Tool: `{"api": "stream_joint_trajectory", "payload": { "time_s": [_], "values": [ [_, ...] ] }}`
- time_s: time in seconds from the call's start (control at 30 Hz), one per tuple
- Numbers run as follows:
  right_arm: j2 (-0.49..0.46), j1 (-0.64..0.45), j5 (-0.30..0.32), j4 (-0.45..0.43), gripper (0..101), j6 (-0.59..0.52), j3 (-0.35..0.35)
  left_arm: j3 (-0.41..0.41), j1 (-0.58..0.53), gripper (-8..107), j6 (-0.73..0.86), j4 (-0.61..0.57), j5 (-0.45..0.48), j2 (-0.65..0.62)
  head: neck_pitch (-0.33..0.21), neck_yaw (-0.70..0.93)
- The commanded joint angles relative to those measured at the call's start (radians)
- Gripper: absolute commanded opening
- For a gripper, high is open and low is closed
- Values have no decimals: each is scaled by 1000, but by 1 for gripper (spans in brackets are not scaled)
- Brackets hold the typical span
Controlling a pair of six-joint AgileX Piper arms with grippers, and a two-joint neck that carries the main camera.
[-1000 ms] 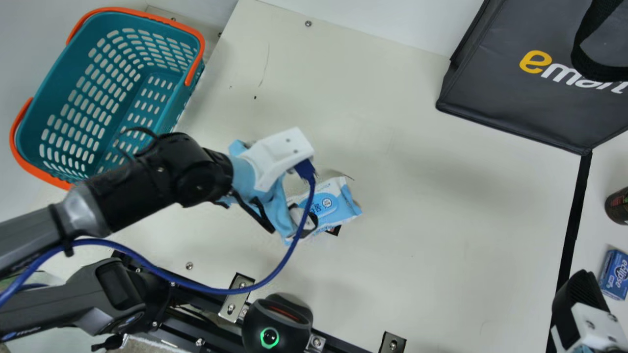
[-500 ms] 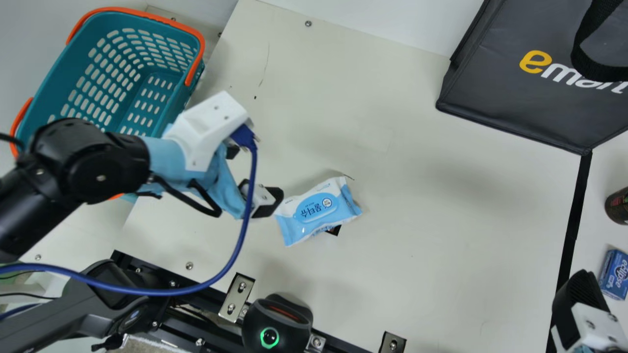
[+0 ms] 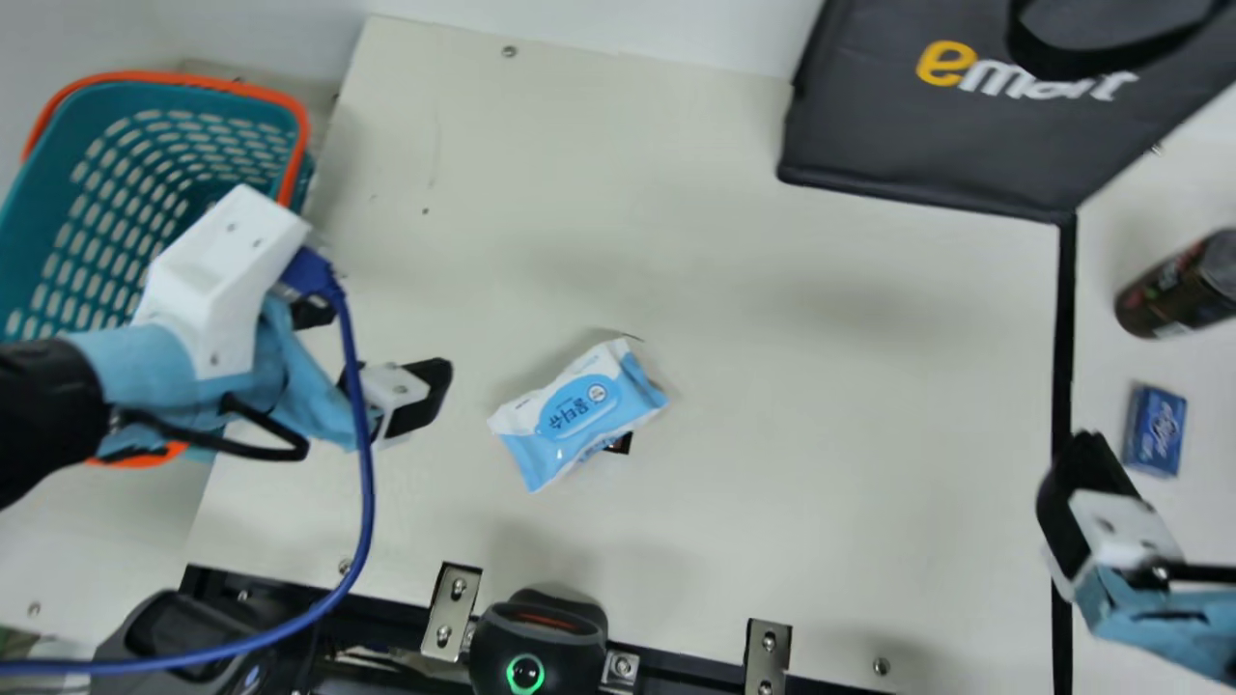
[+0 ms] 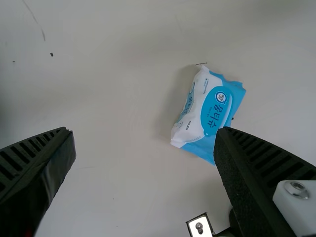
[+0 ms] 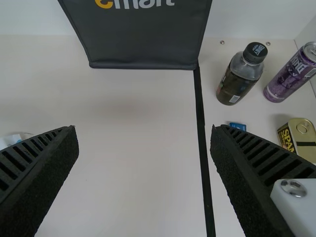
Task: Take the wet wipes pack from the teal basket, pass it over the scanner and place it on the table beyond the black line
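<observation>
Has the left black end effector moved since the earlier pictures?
Yes: the left end effector moved from the blue-white wipes pack toward the teal plastic basket.

Left fingers (image 3: 417,394) apart, right fingers (image 3: 1070,497) seemingly likewise

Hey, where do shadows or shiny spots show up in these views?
Main view: a soft shadow along the upper-left side of the wipes pack. Left wrist view: the pack's shadow again, and a bright metal bracket. Right wrist view: faint shading below the dark bag.
</observation>
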Motion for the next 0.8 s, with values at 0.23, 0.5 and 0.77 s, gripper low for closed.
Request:
{"api": "stream_joint_trajectory", "payload": {
  "time_s": [0.23, 0.5, 0.77],
  "values": [
    [0, 0, 0, 0, 95, 0, 0, -1, -7, 90, -5, 3, -2, 1, -29, -117],
    [0, 0, 0, 0, 95, 0, 0, 3, -92, 83, -34, 15, -27, 29, -29, -117],
    [0, 0, 0, 0, 95, 0, 0, -4, -219, 30, -88, 49, -77, 85, -29, -117]
  ]
}}
